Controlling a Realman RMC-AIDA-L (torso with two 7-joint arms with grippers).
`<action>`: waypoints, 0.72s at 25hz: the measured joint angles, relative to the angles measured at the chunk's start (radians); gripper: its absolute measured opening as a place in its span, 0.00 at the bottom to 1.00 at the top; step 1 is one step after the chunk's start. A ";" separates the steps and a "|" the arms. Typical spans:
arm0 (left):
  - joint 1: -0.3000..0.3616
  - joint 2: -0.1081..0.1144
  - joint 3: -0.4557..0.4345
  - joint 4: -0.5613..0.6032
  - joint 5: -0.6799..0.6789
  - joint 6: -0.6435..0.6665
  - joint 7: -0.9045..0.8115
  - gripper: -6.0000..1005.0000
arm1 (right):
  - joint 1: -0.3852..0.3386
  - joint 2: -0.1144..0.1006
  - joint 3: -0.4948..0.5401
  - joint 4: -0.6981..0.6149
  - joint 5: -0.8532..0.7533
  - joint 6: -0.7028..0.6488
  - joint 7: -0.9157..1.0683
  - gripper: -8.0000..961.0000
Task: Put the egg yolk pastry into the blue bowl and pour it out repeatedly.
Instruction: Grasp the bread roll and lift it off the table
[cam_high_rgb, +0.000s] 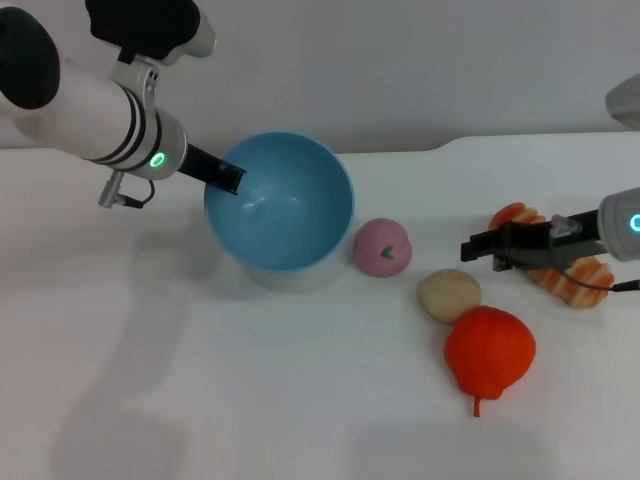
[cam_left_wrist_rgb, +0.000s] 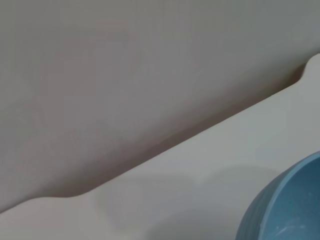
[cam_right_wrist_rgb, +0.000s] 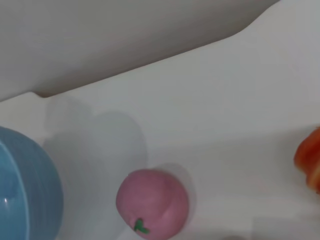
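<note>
The blue bowl (cam_high_rgb: 290, 215) is upright, mouth facing up, and holds nothing. My left gripper (cam_high_rgb: 228, 178) is shut on its left rim. The bowl's edge also shows in the left wrist view (cam_left_wrist_rgb: 285, 210) and the right wrist view (cam_right_wrist_rgb: 25, 190). The egg yolk pastry (cam_high_rgb: 449, 295) lies on the table to the right of the bowl, in front of the pink ball (cam_high_rgb: 381, 247). My right gripper (cam_high_rgb: 482, 246) hovers just behind and to the right of the pastry, over the orange bread (cam_high_rgb: 578, 282), and holds nothing.
A red-orange pepper-like fruit (cam_high_rgb: 489, 352) lies just in front of the pastry. The pink ball with its green mark also shows in the right wrist view (cam_right_wrist_rgb: 152, 202). The white table (cam_high_rgb: 200, 400) ends at a back edge near the wall.
</note>
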 joint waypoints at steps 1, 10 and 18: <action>0.000 0.000 0.001 0.001 0.000 0.000 0.000 0.00 | 0.001 0.004 0.000 0.002 0.000 0.004 -0.002 0.55; 0.000 -0.001 0.021 -0.011 0.000 -0.007 0.000 0.00 | 0.023 0.031 0.001 0.055 0.004 0.049 -0.024 0.55; -0.001 -0.001 0.029 -0.012 0.003 -0.008 0.000 0.00 | 0.030 0.039 0.001 0.091 0.001 0.081 -0.020 0.55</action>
